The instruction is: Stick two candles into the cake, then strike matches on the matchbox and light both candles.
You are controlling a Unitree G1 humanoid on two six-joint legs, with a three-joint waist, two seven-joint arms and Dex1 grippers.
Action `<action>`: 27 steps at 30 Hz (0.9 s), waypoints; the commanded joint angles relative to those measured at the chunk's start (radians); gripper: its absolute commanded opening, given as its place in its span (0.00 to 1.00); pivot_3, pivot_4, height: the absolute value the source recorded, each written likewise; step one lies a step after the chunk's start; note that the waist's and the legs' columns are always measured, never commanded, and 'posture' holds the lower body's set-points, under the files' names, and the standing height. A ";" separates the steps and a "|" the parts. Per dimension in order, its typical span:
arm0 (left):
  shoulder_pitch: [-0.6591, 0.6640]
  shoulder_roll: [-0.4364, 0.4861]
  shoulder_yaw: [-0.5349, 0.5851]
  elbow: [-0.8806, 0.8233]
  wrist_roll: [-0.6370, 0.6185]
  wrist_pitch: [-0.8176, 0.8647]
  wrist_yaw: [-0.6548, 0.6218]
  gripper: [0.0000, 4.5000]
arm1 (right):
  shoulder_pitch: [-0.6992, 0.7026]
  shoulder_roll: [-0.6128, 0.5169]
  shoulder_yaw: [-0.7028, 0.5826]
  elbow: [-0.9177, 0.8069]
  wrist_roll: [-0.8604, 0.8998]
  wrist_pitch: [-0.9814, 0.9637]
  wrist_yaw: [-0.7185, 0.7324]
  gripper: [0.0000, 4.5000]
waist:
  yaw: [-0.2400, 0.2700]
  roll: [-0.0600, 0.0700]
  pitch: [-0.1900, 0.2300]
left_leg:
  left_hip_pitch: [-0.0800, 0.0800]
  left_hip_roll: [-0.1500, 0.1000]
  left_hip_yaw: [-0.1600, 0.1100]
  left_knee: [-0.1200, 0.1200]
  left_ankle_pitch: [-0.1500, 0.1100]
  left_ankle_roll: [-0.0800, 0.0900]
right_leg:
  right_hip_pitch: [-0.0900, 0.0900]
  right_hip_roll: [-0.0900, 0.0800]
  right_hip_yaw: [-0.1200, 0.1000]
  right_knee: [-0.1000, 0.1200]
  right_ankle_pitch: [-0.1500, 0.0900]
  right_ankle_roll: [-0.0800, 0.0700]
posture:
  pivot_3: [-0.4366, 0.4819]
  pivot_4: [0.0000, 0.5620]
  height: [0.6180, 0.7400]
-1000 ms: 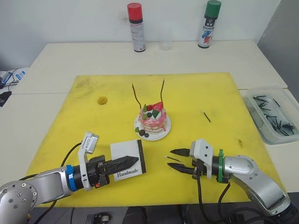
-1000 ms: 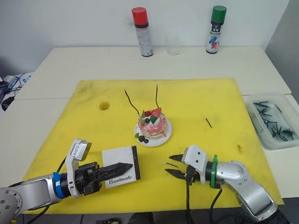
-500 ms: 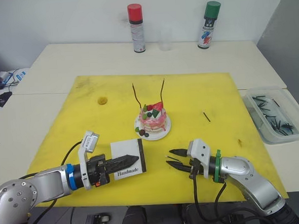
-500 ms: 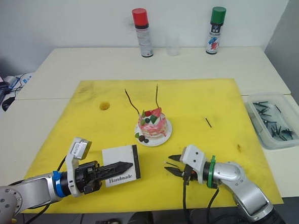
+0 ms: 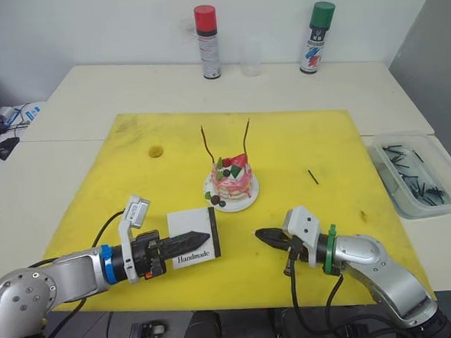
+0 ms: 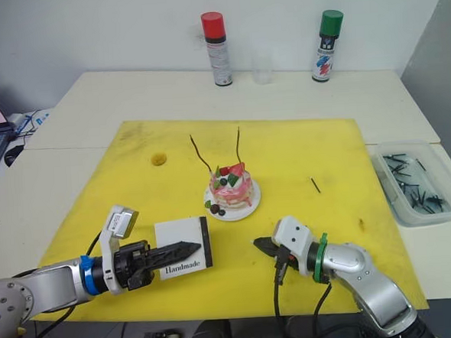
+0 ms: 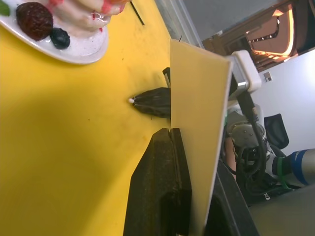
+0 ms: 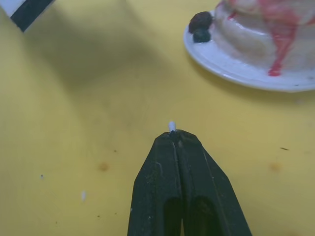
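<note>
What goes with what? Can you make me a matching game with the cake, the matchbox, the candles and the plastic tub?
Things:
1. cake
2. matchbox
3. candles
4. plastic tub

Where:
A. held by the left gripper
B. standing up out of the cake
C. on a small white plate
D. off the yellow mat, on the robot's right

Pairs: 1-C, 2-A, 3-B, 4-D

Pale tables [image 5: 129, 90] stand against a plain white wall [image 5: 86, 24].
</note>
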 commanded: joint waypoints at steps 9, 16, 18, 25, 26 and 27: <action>-0.169 -0.058 -0.092 0.066 0.116 0.005 -0.117 0.00 | -0.272 -0.109 0.020 -0.141 0.114 0.062 0.174 0.01 | 0.001 0.000 0.000 | -0.001 0.000 -0.001 -0.001 0.000 0.000 | 0.000 0.001 -0.001 0.000 0.000 0.000 | 0.48 0.27 0.94; -0.203 -0.072 -0.112 0.084 0.194 0.004 -0.183 0.00 | -0.333 -0.108 0.091 -0.109 0.051 0.056 0.172 0.01 | 0.000 0.000 0.000 | -0.001 0.000 -0.001 -0.001 0.000 0.000 | 0.000 0.000 -0.001 0.000 0.000 0.000 | 0.48 0.27 0.94; -0.204 -0.076 -0.111 0.081 0.205 0.007 -0.192 0.00 | -0.337 -0.103 0.098 -0.105 0.043 0.055 0.168 0.01 | 0.000 0.000 0.000 | -0.001 0.000 -0.001 -0.001 0.000 0.000 | 0.000 0.000 -0.001 0.000 0.000 0.000 | 0.48 0.27 0.94; -0.207 -0.089 -0.103 0.078 0.228 0.018 -0.209 0.00 | -0.328 -0.106 0.114 -0.094 0.019 0.049 0.169 0.01 | 0.000 0.000 0.000 | -0.001 0.000 -0.001 0.000 0.000 0.000 | 0.000 0.000 -0.002 0.000 0.000 0.000 | 0.48 0.27 0.94; -0.206 -0.091 -0.101 0.076 0.230 0.019 -0.210 0.00 | -0.326 -0.104 0.116 -0.091 0.015 0.045 0.169 0.01 | 0.001 0.000 0.000 | -0.001 0.000 -0.001 0.000 0.000 0.000 | 0.000 0.000 -0.002 0.000 0.000 0.000 | 0.48 0.27 0.94; -0.205 -0.092 -0.099 0.075 0.230 0.020 -0.210 0.00 | -0.326 -0.104 0.117 -0.088 0.012 0.042 0.170 0.01 | 0.000 0.000 0.000 | -0.001 0.000 -0.001 0.000 0.000 0.000 | 0.000 0.000 -0.001 0.000 0.000 0.000 | 0.48 0.27 0.94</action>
